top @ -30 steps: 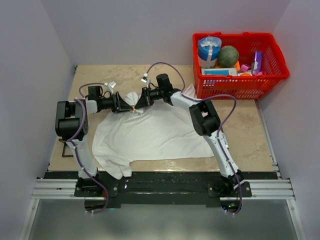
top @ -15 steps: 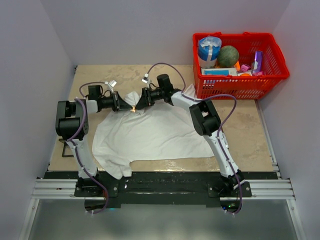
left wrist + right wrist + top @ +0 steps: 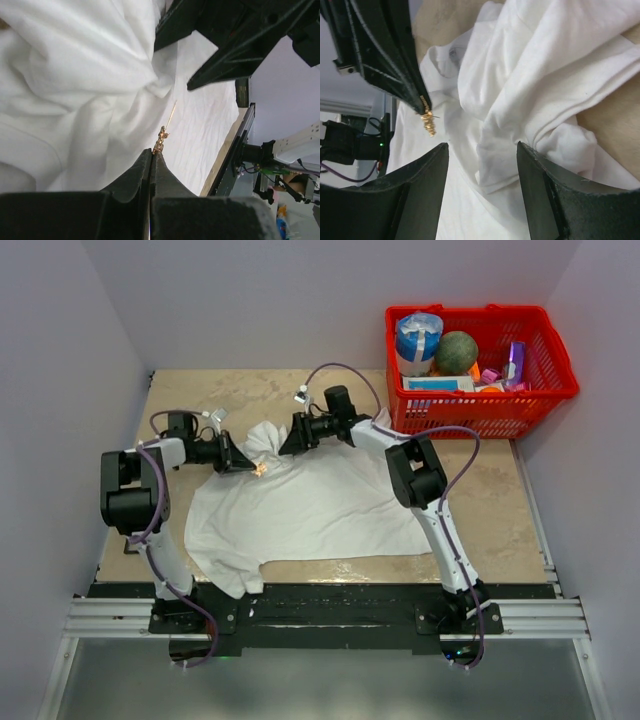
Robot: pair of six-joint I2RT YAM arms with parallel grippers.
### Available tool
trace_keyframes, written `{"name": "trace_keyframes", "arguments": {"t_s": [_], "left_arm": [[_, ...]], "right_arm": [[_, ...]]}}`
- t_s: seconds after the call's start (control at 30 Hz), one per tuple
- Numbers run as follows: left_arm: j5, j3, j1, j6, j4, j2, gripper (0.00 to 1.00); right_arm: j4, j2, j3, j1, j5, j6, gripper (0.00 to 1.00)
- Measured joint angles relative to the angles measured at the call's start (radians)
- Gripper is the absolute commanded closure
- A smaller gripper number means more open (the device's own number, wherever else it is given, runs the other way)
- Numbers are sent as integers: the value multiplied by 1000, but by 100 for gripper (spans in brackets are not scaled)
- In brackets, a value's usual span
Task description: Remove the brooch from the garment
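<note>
The left gripper [image 3: 152, 156] is pinched tight on the gold star brooch [image 3: 161, 139], over the white shirt [image 3: 320, 505] near its 11 o'clock edge, while the right gripper [image 3: 480, 147] gapes wide, holding nothing. The shirt's printed neck label [image 3: 451, 54] is too blurred to read. Bare table [image 3: 500, 510] lies at 3 o'clock, and the red basket [image 3: 480, 415] sits at 1 o'clock.

Gold brooch [image 3: 161, 140] apparently clear of rumpled garment [image 3: 75, 75]

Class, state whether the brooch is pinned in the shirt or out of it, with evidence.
Out. The brooch sits in the shut tips of the left tool, its bare pin clear of the shirt.
</note>
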Motion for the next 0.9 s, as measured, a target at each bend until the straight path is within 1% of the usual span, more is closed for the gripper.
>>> {"name": "trace_keyframes", "arguments": {"t_s": [0.2, 0.33, 0.4, 0.43, 0.47, 0.57, 0.7, 0.8, 0.83, 0.9], "left_arm": [[-53, -47, 29, 58, -130, -68, 100], [-58, -46, 62, 126, -209, -83, 100], [-34, -47, 72, 137, -214, -85, 100], [-21, -50, 74, 124, -191, -91, 100], [-12, -58, 72, 103, -152, -101, 100], [5, -74, 62, 15, 0, -140, 100], [-3, -34, 19, -121, 216, -148, 100], [-11, -27, -9, -295, 435, -146, 100], [-18, -30, -16, -393, 552, -136, 100], [-34, -43, -27, -540, 735, -114, 100]], "right_arm": [[-58, 0, 12, -10, 49, -51, 39], [-87, -13, 24, -8, 87, -80, 42], [-114, -33, 24, -5, 131, -102, 44], [-132, -50, 24, -5, 159, -116, 46], [-146, -65, 24, -5, 187, -131, 48], [-205, -143, 24, -6, 305, -187, 50], [-236, -273, 24, -7, 430, -246, 50], [-218, -353, 24, -8, 479, -253, 51], [-206, -369, 24, -8, 488, -252, 51], [-180, -374, 27, -8, 492, -245, 52]]}}
